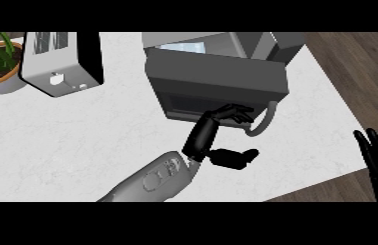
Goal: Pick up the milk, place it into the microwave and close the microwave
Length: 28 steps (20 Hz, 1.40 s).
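The left robot hand [230,115], with fingers outstretched and holding nothing, rests against the swung-out door [214,79] of the boxy grey microwave [221,69] at the far middle of the white marbled surface [81,139], near the door's curved grey handle [267,120]; the right robot hand [367,148] idles open at the right edge, fingers up. The milk shows partly, already inside the microwave. A carton is likely light and stiff, best grasped around its sides.
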Tool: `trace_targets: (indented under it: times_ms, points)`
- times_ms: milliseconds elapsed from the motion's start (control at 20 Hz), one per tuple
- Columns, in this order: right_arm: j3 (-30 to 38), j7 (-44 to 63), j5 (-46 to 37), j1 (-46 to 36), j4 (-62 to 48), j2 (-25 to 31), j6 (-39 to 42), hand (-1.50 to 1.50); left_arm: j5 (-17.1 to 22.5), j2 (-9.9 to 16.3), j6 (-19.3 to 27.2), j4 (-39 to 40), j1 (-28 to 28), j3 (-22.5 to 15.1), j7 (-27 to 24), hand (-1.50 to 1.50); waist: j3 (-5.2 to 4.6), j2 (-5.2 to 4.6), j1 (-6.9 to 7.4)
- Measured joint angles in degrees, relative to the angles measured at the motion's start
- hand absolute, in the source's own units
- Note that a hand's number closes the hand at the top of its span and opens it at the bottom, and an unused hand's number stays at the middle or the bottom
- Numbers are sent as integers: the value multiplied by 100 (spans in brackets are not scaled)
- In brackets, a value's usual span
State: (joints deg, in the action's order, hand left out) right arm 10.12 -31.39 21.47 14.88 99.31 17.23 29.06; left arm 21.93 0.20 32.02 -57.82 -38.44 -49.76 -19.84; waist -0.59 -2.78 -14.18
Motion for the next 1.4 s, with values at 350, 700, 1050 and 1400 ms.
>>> trace_targets:
  times_ms: [350, 700, 1050, 1400]
  points:
    - [71, 184, 348, -196, 115, 179, 144, -150, 496, -13, 274, 264, -490, 179, -336, -150, 12, -99, -268]
    - [52, 367, 658, -428, 170, 354, 323, -150, 887, -18, 451, 583, -927, 262, -547, -150, 26, -185, -479]
    - [65, 546, 949, -663, 196, 538, 448, -150, 1202, -20, 530, 836, -1218, 277, -750, -150, 31, -242, -632]
    - [81, 728, 1210, -813, 213, 697, 522, -150, 1462, -7, 581, 1018, -1344, 242, -1009, -150, 31, -266, -753]
